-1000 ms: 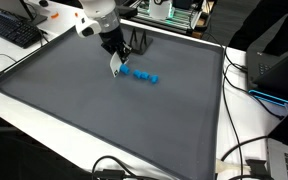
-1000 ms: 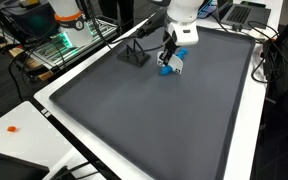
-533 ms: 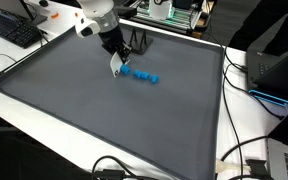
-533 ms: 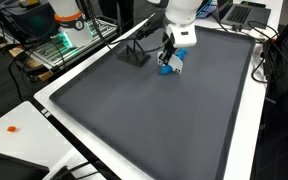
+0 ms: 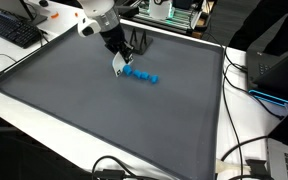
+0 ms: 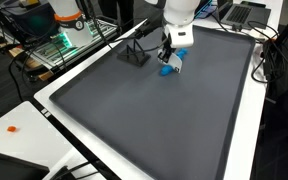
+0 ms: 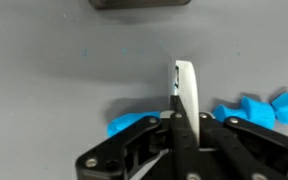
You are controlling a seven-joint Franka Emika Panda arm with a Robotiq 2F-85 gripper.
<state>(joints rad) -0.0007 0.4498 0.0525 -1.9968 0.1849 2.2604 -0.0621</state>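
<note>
My gripper (image 5: 117, 64) hangs low over the dark grey mat (image 5: 94, 120), at the left end of a short row of small blue pieces (image 5: 142, 75). In the wrist view the jaws (image 7: 182, 112) are closed together, with a thin white piece (image 7: 185, 85) sticking out between them. Blue pieces lie on both sides of the jaws, one on the left (image 7: 132, 123) and a cluster on the right (image 7: 254, 108). In an exterior view the gripper (image 6: 170, 62) sits just above a blue piece (image 6: 165, 70).
A small black stand (image 6: 134, 55) sits on the mat near the gripper; it also shows in the wrist view (image 7: 139, 3). A raised rim (image 5: 227, 100) frames the mat. A keyboard (image 5: 12, 30), cables and electronics lie around the table.
The gripper has shifted very slightly over the blue pieces. The jaws stay closed, and the blue piece beside them has moved slightly toward the others.
</note>
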